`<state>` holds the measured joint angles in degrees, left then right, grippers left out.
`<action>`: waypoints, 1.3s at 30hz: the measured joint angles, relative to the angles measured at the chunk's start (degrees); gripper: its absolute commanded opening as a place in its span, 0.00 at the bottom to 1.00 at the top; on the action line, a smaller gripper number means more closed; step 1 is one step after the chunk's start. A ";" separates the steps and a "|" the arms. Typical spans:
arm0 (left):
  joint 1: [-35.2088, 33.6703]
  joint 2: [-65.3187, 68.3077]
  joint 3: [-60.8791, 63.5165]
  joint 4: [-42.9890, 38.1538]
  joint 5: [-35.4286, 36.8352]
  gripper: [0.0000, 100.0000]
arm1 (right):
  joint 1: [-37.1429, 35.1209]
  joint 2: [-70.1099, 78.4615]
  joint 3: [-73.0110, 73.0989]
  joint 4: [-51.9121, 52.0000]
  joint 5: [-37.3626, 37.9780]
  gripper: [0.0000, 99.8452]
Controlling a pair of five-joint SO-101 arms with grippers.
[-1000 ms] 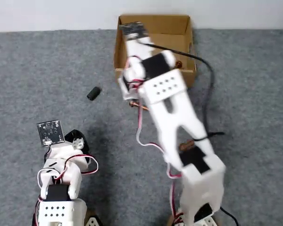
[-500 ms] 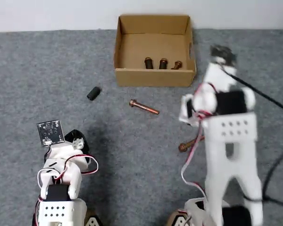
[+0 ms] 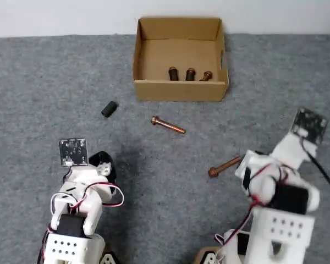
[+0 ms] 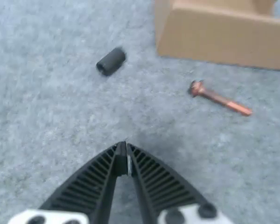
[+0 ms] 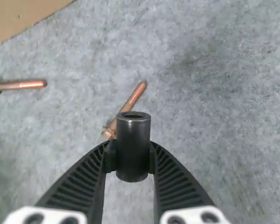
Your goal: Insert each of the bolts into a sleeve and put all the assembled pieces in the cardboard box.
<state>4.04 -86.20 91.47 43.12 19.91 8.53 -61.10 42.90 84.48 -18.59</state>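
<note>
A sleeve (image 5: pixel 133 135) is pinched between the jaws of the right gripper (image 5: pixel 129 154), with its open end clear of the fingertips. It is held well above a bolt (image 5: pixel 127 108) that lies flat on the table (image 3: pixel 38 71) toward the near right corner. The left gripper (image 4: pixel 122 151) is pressed together with nothing in it, toward the near left corner. A second bolt (image 3: pixel 168 125) lies near the middle of the table, just in front of the box (image 3: pixel 179 92), which stands at the middle of the far edge. Three assembled pieces (image 3: pixel 190 73) are seen along the box's near wall, and a loose sleeve (image 3: pixel 109 108) lies nearer the box than the left edge. The step in hand is judged to be the mating of the held sleeve with a bolt. For this the left claw would first have to be spread, and a bolt is best taken close to its head, so that the whole shank is left free. The bore should be lined up with the shank before any push is made, since a tilted entry is likely to jam. The bolt is round and may roll when it is touched, so a squeeze across the shank is advised, not a nudge from one side
</note>
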 measured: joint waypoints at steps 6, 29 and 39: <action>6.86 0.00 -11.87 12.92 -0.26 0.00 | 0.18 -13.54 11.87 -1.23 0.00 0.01; 26.99 71.65 -73.14 24.79 -10.99 0.01 | 12.84 -41.23 23.47 -0.26 0.70 0.01; 32.97 94.24 -91.60 24.79 -21.01 0.01 | 21.45 -41.93 23.47 -0.26 0.70 0.01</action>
<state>37.01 8.04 -0.13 67.91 -1.10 29.98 -103.03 66.37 84.22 -17.89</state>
